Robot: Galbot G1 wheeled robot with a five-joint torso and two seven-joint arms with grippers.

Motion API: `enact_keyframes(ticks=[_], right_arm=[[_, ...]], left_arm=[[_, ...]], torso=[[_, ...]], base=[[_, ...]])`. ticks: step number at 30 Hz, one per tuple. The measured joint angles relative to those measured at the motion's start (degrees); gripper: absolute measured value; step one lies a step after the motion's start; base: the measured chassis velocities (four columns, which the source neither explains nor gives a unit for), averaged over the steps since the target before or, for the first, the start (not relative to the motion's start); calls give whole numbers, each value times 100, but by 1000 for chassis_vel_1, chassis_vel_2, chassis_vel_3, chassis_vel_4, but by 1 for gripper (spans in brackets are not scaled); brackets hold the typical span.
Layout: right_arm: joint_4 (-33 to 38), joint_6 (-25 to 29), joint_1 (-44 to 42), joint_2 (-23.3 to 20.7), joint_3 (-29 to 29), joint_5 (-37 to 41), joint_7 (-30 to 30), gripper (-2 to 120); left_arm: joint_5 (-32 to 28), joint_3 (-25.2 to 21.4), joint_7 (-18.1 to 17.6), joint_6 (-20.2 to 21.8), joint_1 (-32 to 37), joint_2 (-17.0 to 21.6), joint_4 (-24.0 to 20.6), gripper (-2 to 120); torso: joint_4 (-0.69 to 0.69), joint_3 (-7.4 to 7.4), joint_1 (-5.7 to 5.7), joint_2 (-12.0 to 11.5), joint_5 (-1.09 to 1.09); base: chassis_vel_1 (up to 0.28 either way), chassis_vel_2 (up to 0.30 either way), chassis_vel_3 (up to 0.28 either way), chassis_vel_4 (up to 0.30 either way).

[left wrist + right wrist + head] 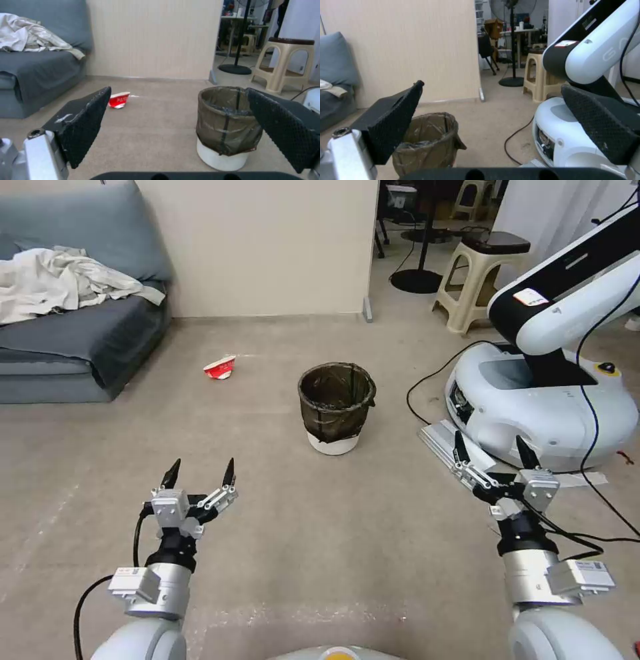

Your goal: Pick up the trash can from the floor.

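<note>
The trash can [335, 408] is a small round white bin with a dark brownish bag folded over its rim. It stands upright on the beige floor [280, 527], straight ahead of me. My left gripper [200, 468] hovers open above the floor, nearer to me and left of the bin. On the other side my right gripper [492, 445] is open too, nearer to me and right of the bin. Neither holds anything. The left wrist view has the trash can [226, 127] just ahead between its fingers [86, 125]. In the right wrist view the trash can [428, 145] sits partly behind one finger [391, 125].
A crushed red-and-white paper cup [221, 367] lies left of the bin. A grey sofa [73, 340] with a white cloth fills the far left. Another white robot base [540, 400] with black cables stands close on the right, a beige stool [477, 280] behind it.
</note>
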Motion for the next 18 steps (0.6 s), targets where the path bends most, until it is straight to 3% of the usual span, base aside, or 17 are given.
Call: enact_keyframes(ticks=[6, 18], right_arm=[[-2, 0, 3, -7, 1, 2, 3, 100], [12, 0, -22, -6, 3, 5, 9, 100]], left_arm=[[-15, -2, 0, 6, -10, 0, 6, 100], [-26, -2, 41, -24, 2, -2, 7, 100]], torso=[[0, 0, 0, 0, 0], [-1, 1, 0, 0, 1]], base=[[-56, 33, 43, -48], [-147, 134, 132, -135]])
